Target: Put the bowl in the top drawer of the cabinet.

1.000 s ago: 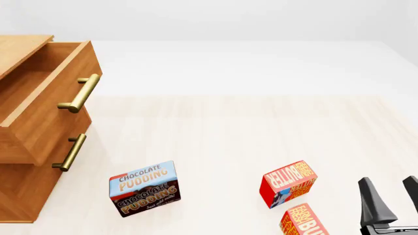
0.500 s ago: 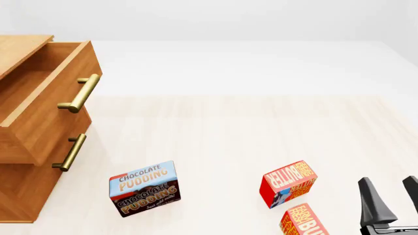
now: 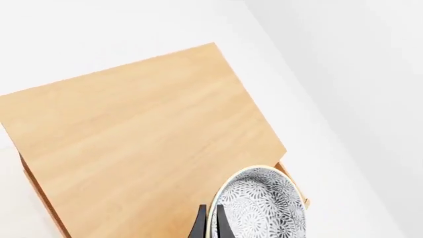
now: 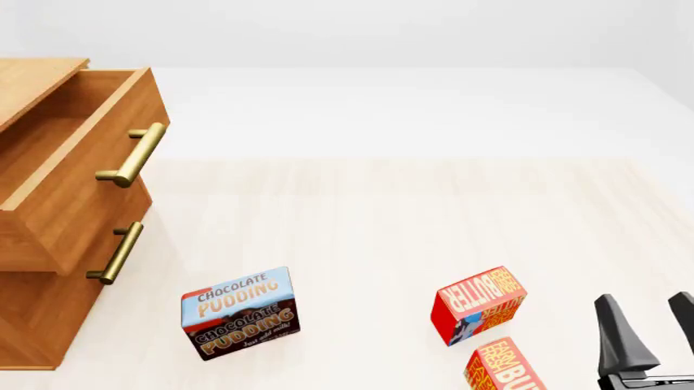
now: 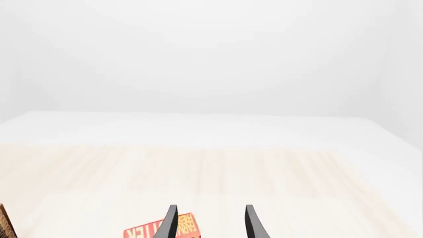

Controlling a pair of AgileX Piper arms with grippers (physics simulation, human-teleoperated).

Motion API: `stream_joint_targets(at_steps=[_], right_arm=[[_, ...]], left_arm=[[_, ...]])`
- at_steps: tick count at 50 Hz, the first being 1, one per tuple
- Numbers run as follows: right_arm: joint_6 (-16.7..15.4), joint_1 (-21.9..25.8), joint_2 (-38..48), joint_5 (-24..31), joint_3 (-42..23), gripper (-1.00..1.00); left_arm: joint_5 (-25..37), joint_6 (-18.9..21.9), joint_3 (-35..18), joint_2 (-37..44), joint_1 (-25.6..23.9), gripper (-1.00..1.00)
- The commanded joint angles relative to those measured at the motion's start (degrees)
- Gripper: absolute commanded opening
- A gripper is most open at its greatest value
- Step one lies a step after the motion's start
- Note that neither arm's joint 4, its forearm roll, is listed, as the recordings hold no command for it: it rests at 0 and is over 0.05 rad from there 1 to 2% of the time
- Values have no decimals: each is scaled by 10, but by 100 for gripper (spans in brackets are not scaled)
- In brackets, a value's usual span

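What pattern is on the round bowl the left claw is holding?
Fine dark grey floral-mandala pattern on white, covering the round bowl; it shows best in the left wrist view.

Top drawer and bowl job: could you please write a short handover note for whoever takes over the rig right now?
Left claw: shut on the bowl rim, above the cabinet top, seen only in the left wrist view.
Right claw: open, idle near the butter boxes.
Top drawer: pulled open, no bowl seen in it.
Done: drawer open, bowl grasped.
Left: lower the bowl into the drawer and release.
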Motion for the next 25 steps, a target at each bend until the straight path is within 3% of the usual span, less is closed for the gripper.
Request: stream_joint_targets(at_steps=[1,25], right_arm=[[0,-1,0,0,0,100],[-1,-5,0,1,0,100]], left_arm=[[-16,-10,-1,14,11,-100],[-43,4,14,49,44,-100]])
